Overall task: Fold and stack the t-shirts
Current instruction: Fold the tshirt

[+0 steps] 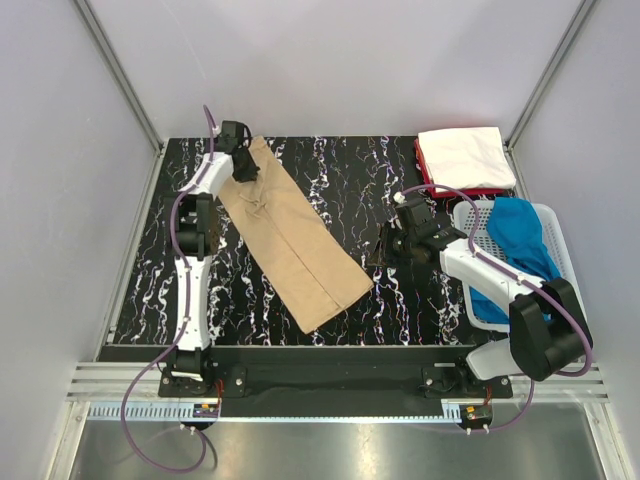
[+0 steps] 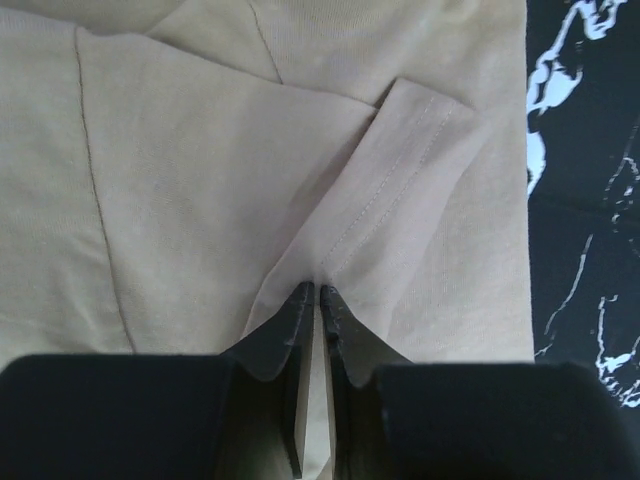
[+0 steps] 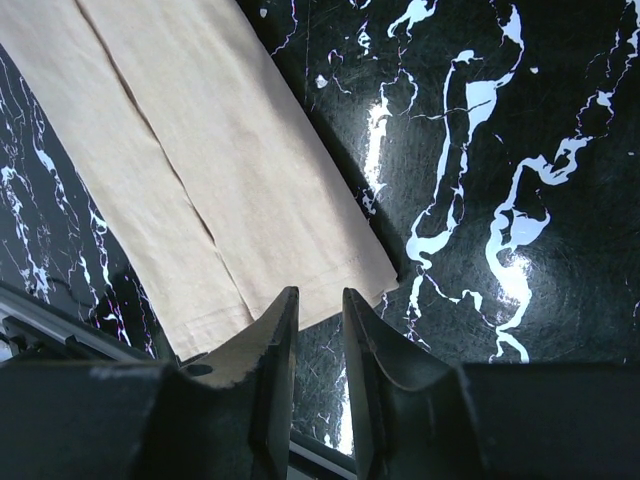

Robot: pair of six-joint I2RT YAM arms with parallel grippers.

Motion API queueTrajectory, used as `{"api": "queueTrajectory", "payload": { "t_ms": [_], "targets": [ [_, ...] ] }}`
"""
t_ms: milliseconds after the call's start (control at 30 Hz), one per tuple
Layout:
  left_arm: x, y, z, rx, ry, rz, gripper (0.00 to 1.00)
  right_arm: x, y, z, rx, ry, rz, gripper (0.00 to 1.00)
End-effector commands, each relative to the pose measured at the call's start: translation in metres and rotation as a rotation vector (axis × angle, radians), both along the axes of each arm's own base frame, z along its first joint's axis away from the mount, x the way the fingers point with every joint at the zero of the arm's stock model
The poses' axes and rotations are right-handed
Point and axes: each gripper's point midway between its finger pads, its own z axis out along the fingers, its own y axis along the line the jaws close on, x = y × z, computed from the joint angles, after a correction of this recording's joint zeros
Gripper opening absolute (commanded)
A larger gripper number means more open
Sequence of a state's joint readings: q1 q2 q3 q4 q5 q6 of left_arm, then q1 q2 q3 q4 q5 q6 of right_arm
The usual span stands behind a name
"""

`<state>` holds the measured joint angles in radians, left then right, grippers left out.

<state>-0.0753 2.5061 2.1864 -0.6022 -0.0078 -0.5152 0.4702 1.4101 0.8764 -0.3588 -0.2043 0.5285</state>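
The tan t-shirt [image 1: 290,240] lies folded lengthwise as a long strip, running diagonally across the black marbled table [image 1: 350,180]. My left gripper [image 1: 243,168] is at its far end, shut on a pinched ridge of tan cloth [image 2: 200,180] between its fingertips [image 2: 318,292]. My right gripper [image 1: 385,248] hovers just right of the strip's near end. In the right wrist view its jaws [image 3: 320,300] stand slightly apart and empty, beside the hem corner of the tan shirt [image 3: 200,150]. A folded white t-shirt [image 1: 462,155] lies on a red one [image 1: 470,191] at the far right.
A white mesh basket [image 1: 475,225] stands at the right edge with the bright blue t-shirt [image 1: 520,235] draped in it, close to my right arm. Grey walls enclose the table on three sides.
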Motion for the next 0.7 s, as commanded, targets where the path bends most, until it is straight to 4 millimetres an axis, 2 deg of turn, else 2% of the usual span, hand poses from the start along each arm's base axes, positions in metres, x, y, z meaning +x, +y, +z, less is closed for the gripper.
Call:
{"api": "queueTrajectory", "payload": {
  "t_ms": [0, 67, 167, 433, 467, 533, 667],
  "targets": [
    [0.007, -0.039, -0.009, -0.045, -0.015, -0.083, 0.14, 0.008, 0.006, 0.017, 0.045, -0.051, 0.004, 0.31],
    [0.007, -0.049, -0.014, -0.046, -0.012, -0.098, 0.14, 0.007, 0.005, 0.02, 0.048, -0.06, 0.001, 0.31],
    [0.006, -0.082, -0.015, -0.087, -0.02, -0.144, 0.15, 0.004, 0.002, 0.02, 0.044, -0.065, -0.004, 0.32],
    [0.007, -0.161, 0.005, -0.16, -0.119, -0.294, 0.18, 0.003, 0.0, 0.03, 0.053, -0.096, -0.012, 0.31],
    [0.002, -0.177, 0.004, -0.19, -0.116, -0.323, 0.19, 0.004, -0.001, 0.03, 0.051, -0.097, -0.017, 0.31],
    [0.006, -0.194, 0.009, -0.231, -0.153, -0.358, 0.19, 0.004, -0.001, 0.031, 0.052, -0.101, -0.022, 0.32],
    [0.005, -0.22, 0.005, -0.334, -0.167, -0.382, 0.2, 0.006, 0.0, 0.035, 0.056, -0.112, -0.027, 0.32]
  ]
}}
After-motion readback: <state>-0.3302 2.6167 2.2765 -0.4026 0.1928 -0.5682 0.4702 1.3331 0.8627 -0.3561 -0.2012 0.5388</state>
